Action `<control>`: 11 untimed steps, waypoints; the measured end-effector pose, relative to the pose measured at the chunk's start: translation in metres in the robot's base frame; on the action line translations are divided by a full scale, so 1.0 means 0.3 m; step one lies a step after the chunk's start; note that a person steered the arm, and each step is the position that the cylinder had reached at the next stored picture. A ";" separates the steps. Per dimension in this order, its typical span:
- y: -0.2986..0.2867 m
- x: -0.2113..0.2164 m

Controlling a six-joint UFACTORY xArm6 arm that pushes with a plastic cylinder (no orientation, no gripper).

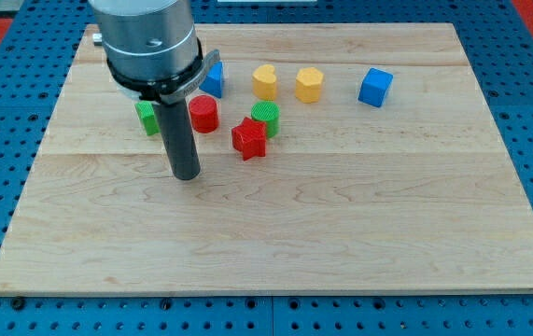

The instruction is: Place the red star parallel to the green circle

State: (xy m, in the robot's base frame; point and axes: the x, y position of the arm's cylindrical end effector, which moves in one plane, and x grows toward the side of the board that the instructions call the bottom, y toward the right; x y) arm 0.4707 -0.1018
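The red star-shaped plastic block (249, 139) sits touching the green round plastic block (265, 119), just toward the view's bottom-left of it, on the wooden surface (341, 233). It looks close but not yet level. My tip (187, 175), a bare rod with no hand, rests left of the star, apart.

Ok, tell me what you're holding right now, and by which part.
Nothing is held. My tip rests on the bare board, apart from the red star on the view's right.
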 end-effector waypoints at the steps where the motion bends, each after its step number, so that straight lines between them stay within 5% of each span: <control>1: -0.060 -0.072; 3: 0.273 -0.153; 4: 0.603 -0.145; 7: 1.053 -0.051; 9: 0.823 -0.160; 11: 0.764 -0.030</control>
